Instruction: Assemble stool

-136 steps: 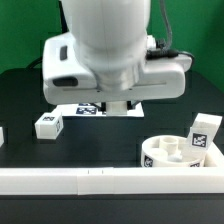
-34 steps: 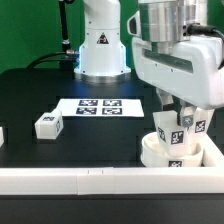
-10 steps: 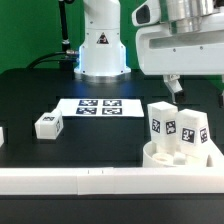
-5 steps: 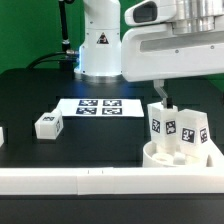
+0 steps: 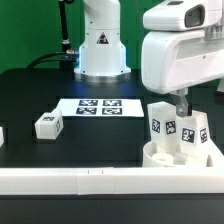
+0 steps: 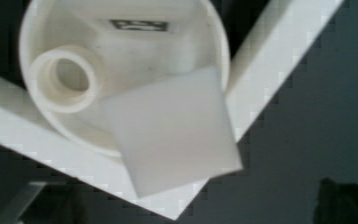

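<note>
1. Stool assembly, leg-fitting step: the round, thick white plastic seat disc (image 5: 178,157) sits against the long white rail (image 5: 70,181) at the exterior view's right. One blocky, tagged white leg (image 5: 160,123) and a second leg (image 5: 191,130) stand upright in it.
2. The two-finger gripper (image 5: 183,104) hovers just above them, jaws apart and empty.
3. Count: one seat and three legs. The third leg (image 5: 47,125) lies loose near the flat white marker board (image 5: 97,106).
4. Likely next: lower the open jaws around the right-hand standing leg and grip it.

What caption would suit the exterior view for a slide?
Two legs stand in the seat disc, a third leg lies loose on the table, and the tool hovers above the pair.
</note>
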